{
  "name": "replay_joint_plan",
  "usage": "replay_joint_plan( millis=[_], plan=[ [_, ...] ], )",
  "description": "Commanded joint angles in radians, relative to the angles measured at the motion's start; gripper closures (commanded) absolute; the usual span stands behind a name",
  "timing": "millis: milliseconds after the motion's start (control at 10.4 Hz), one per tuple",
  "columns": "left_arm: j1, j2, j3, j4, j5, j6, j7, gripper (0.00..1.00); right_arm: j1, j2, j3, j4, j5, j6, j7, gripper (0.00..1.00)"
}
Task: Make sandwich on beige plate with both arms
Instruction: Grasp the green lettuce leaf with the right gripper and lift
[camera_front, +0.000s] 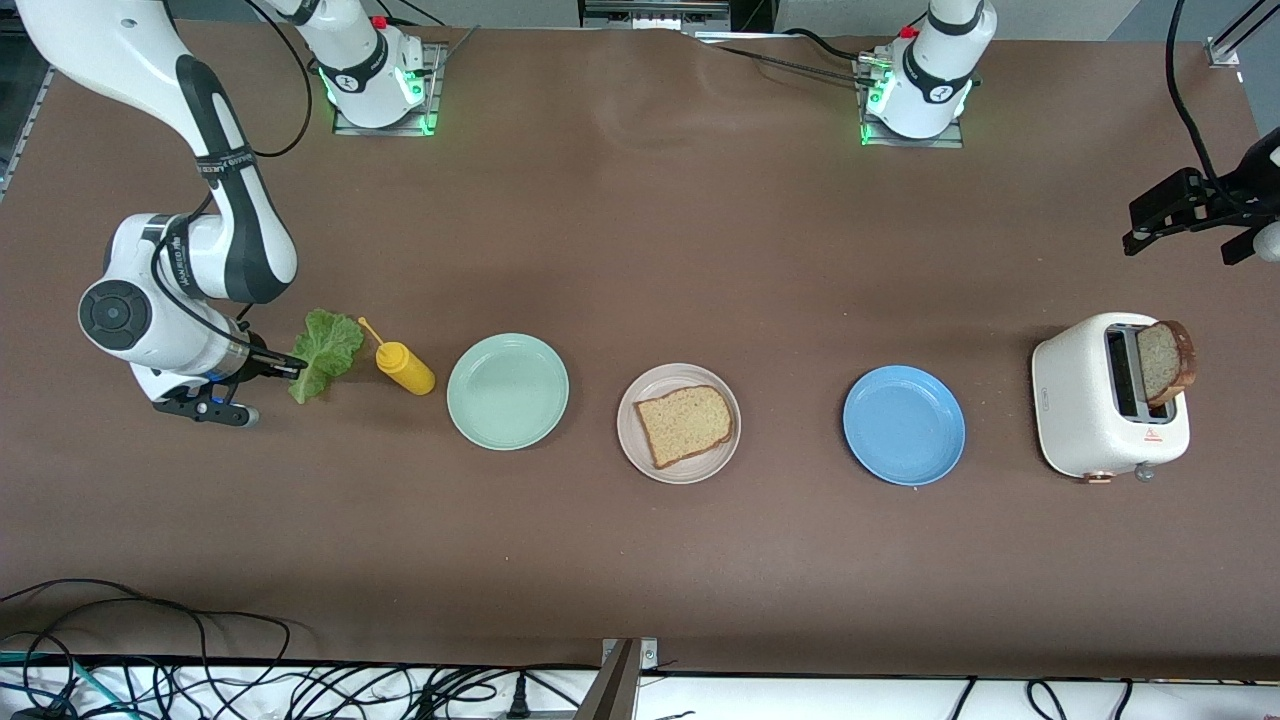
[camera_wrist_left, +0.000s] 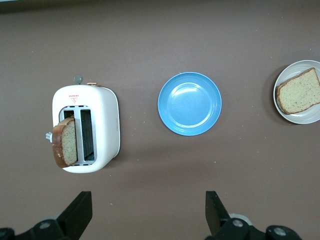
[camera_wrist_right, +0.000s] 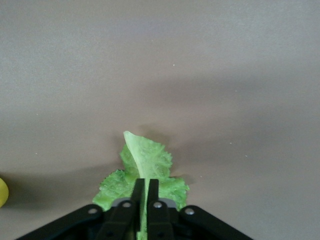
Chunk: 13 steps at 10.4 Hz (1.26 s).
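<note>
My right end effector (camera_wrist_right: 145, 192) is pinched shut on nothing above the ruffled green lettuce leaf (camera_front: 323, 352), its two black fingers (camera_wrist_right: 136, 196) held over the leaf at the right arm's end of the table, just beside the yellow squeeze bottle (camera_front: 403, 365). The leaf looks thin and floppy, so I judge a grip will be enough only if I lift slowly and keep the leaf hanging free of the bottle's nozzle.

The round pale beige plate (camera_front: 636, 440) sits at the middle of the row of plates, with one square slice of brown wholegrain bread (camera_front: 685, 425) already lying flat on it. That is where the lettuce belongs. To do this step well I would raise the leaf clear of the table, carry it over the mint-green plate (camera_front: 507, 390) without dragging, centre it above the slice, come down low, and only then let go, so the leaf settles inside the crust rather than draping over the rim.

Toward the left arm's end, the blue plate (camera_front: 903, 425) is bare, and the white toaster (camera_front: 1075, 405) holds a second brown bread slice (camera_front: 1163, 360) standing up out of a slot. My left end effector (camera_wrist_left: 149, 210) waits in the air with fingers spread wide, holding nothing, looking down on the toaster.
</note>
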Motion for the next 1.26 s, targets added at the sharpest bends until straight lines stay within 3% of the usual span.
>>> replay_joint_plan(
  millis=[0, 193, 386, 483, 579, 676, 772, 1159],
  plan=[
    [0.008, 0.004, -0.005, 0.013, 0.016, -0.019, 0.017, 0.0, 0.013, 0.07, 0.003, 0.002, 0.006, 0.065, 0.017, 0.14],
    [0.009, 0.004, -0.005, 0.013, 0.016, -0.017, 0.017, 0.0, 0.012, 0.082, 0.003, -0.007, 0.006, 0.096, 0.019, 0.07],
    [0.009, 0.006, -0.005, 0.013, 0.016, -0.017, 0.017, 0.0, 0.01, 0.105, 0.003, -0.042, 0.006, 0.177, 0.016, 0.13],
    [0.009, 0.006, -0.005, 0.011, 0.016, -0.019, 0.017, 0.0, 0.01, 0.108, 0.003, -0.044, 0.006, 0.182, 0.011, 0.34],
    [0.009, 0.006, -0.005, 0.01, 0.016, -0.019, 0.017, 0.0, 0.012, 0.107, 0.001, -0.044, 0.006, 0.179, 0.014, 0.72],
    [0.009, 0.006, -0.005, 0.01, 0.016, -0.017, 0.017, 0.0, 0.015, 0.105, 0.001, -0.042, 0.004, 0.174, 0.016, 0.96],
    [0.009, 0.009, -0.005, 0.01, 0.016, -0.017, 0.017, 0.0, 0.016, 0.102, 0.001, -0.039, 0.004, 0.167, 0.016, 1.0],
    [0.009, 0.01, -0.005, 0.01, 0.016, -0.017, 0.017, 0.0, 0.016, 0.089, 0.0, -0.027, -0.002, 0.159, -0.009, 1.0]
  ],
)
